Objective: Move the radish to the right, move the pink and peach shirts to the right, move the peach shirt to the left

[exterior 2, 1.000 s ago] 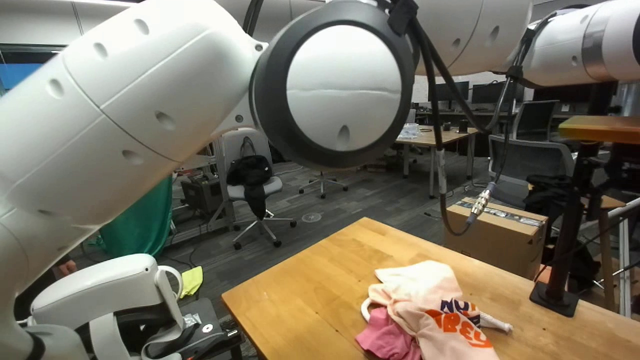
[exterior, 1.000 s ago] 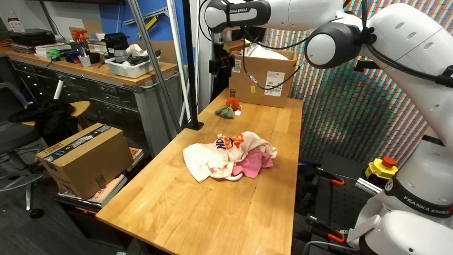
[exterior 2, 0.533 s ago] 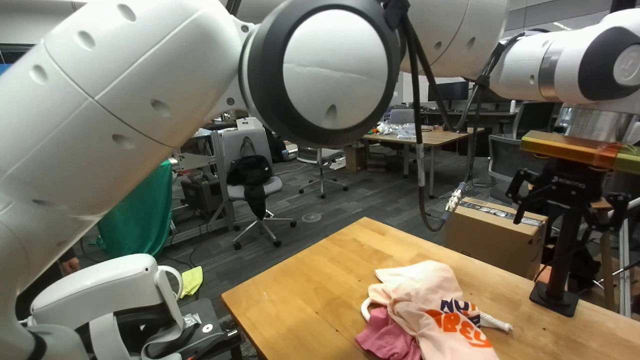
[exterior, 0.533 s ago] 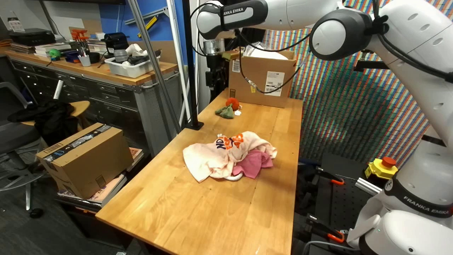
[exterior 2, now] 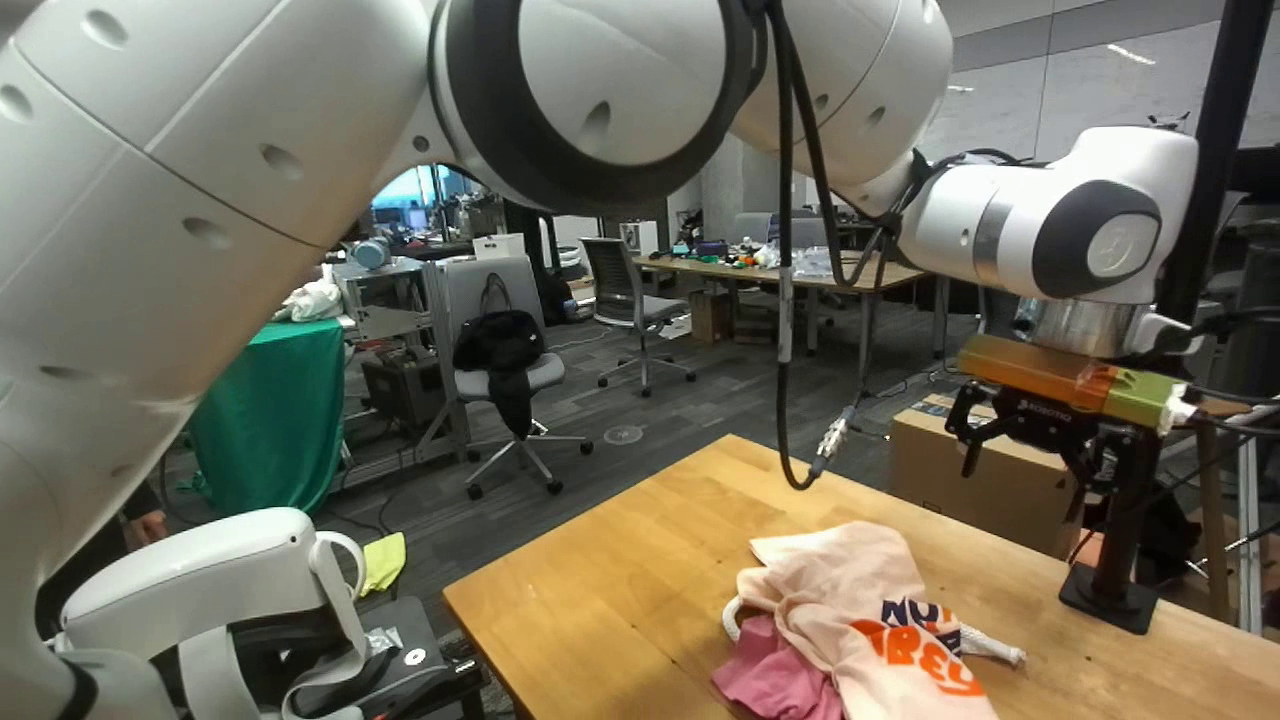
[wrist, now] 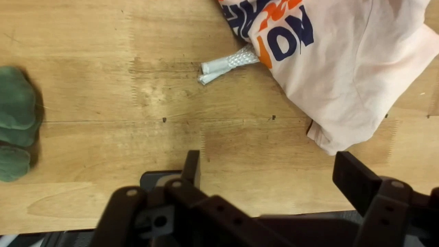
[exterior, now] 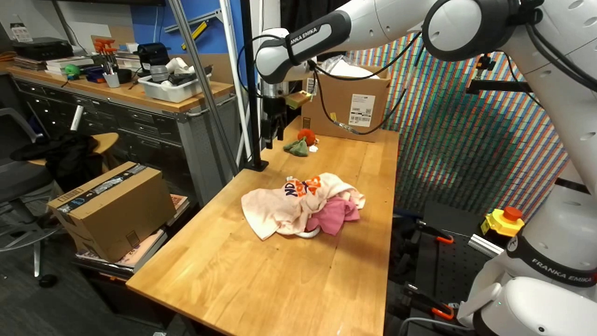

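The radish's red body lies at the table's far end, its green leaves towards the near side. Only the leaves show in the wrist view, at the left edge. Mid-table lies the rumpled peach shirt, with printed lettering, partly over the smaller pink shirt. Both garments show in both exterior views; the wrist view has only the peach shirt. My gripper hangs above the table, open, with nothing between its fingers. In an exterior view the gripper appears beside the black post.
A black post on a foot stands at the table edge, close to my gripper. Behind the radish is a large cardboard box. A white cord sticks out from under the peach shirt. A cable droops from the arm.
My gripper has come down towards the table and, in an exterior view, shifted left towards the post. It has stayed open. The radish and both shirts have not moved.
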